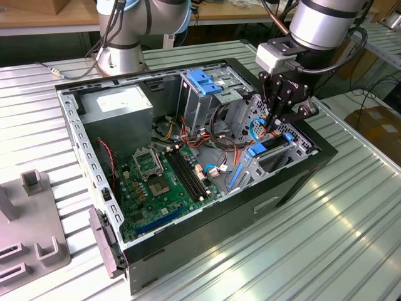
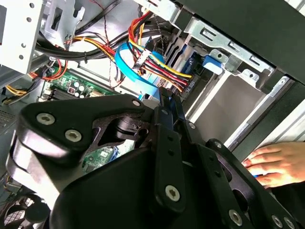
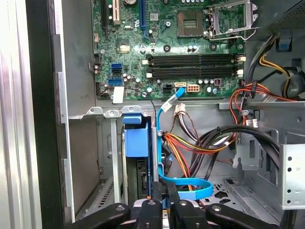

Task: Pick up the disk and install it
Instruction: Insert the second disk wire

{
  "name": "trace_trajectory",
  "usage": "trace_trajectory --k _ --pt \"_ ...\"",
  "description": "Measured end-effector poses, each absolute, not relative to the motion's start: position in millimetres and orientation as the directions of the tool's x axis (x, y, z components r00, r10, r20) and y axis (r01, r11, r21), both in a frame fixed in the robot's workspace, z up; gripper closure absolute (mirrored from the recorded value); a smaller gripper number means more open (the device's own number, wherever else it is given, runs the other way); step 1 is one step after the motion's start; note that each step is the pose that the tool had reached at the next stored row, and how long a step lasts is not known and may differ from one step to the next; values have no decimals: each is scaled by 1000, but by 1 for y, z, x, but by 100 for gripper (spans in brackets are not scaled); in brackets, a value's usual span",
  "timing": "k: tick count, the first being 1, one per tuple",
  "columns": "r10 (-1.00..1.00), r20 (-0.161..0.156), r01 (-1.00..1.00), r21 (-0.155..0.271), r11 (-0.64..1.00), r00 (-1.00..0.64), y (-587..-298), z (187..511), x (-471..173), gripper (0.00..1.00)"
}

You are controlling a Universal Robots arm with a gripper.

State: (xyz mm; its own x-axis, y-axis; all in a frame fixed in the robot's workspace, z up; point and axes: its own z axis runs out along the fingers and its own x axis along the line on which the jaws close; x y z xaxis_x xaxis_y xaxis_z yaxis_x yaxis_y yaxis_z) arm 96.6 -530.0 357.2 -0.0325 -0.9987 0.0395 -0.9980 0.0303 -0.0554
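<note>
Blue-railed disk [image 3: 137, 143] stands on edge in the case's [image 1: 294, 179] drive bay, the end effector [image 1: 276, 123] closed on the blue cable's plug beside it, apparently plugging it in.

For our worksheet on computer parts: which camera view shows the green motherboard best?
The first wrist view: the motherboard faces the camera, sockets and slots plain. The exterior view shows it at a slant; the second wrist view, a few green patches.

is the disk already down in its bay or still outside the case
In the bay: the disk stands on edge in its slot inside the case, gripper right beside it.
</note>
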Motion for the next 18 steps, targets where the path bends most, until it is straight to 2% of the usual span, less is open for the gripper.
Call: trace_trajectory --k 8,18 --pt "-999 38 -996 -81 26 -29 -533 356 84 84" --pt "-999 38 -996 -81 25 -29 -533 356 84 84"
